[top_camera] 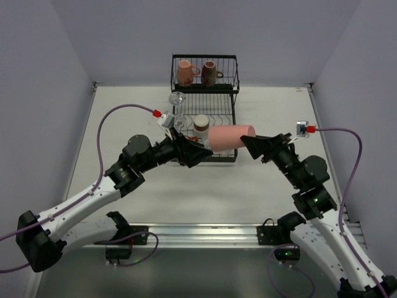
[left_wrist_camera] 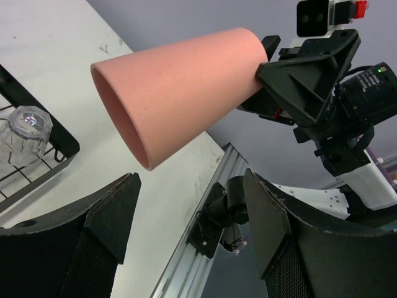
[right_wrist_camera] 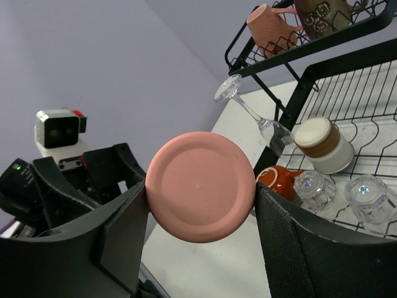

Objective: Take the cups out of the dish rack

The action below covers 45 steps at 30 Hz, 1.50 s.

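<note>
My right gripper (top_camera: 248,141) is shut on the base of the tall salmon tumbler (top_camera: 230,136) and holds it on its side in the air, in front of the black wire dish rack (top_camera: 217,92). In the right wrist view the tumbler's base (right_wrist_camera: 200,186) sits between both fingers. My left gripper (top_camera: 196,153) is open and empty, just below the tumbler's open mouth (left_wrist_camera: 124,118). The pink mug (top_camera: 185,72) and dark brown mug (top_camera: 209,72) sit on the raised tier. The white-and-brown cup (right_wrist_camera: 322,146), the orange-red cup (right_wrist_camera: 282,181) and clear glasses (right_wrist_camera: 366,197) stand on the flat tier.
A stemmed clear glass (right_wrist_camera: 248,110) leans at the rack's left edge. Grey walls close the table's left, right and back sides. A metal rail (top_camera: 198,233) with the arm bases runs along the near edge. Cables loop off both wrists.
</note>
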{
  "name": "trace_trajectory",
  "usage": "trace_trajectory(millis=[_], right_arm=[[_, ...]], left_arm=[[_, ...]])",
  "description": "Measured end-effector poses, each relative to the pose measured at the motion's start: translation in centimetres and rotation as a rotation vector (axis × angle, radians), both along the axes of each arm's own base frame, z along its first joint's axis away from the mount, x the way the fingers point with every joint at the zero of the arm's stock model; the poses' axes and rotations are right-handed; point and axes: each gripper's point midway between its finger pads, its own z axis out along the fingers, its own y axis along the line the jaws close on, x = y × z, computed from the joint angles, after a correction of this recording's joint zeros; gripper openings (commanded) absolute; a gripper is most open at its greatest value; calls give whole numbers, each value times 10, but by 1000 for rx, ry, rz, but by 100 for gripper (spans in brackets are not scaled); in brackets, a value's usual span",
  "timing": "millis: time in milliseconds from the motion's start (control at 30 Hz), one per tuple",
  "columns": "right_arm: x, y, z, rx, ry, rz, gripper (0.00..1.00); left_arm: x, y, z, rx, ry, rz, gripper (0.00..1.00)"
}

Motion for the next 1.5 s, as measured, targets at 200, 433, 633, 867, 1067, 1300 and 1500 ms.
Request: trace_trajectory(millis=[200,433,633,867,1067,1300,1500], right_arm=[[-7,0,0,36,12,38,43],[-14,0,3,89,14,79,43],[-17,6,5,136,12,131,43],[-13,16,-29,118,124,172,96],[-17,12,-39,15,148,161,99],[-23,4,-26,-91,65,133,99],[-14,1,-45,-183,108,108,99]], left_arm=[[6,-26,-1,-3,-1,-26,73],[12,-25,11,-39,-35,34,39],[16,-17,25,-72,-64,84,10],[3,-3,53,-113,-143,97,0],[18,45,92,108,-177,314,0],[25,158,180,314,-164,734,0],[79,201,104,752,-41,963,0]])
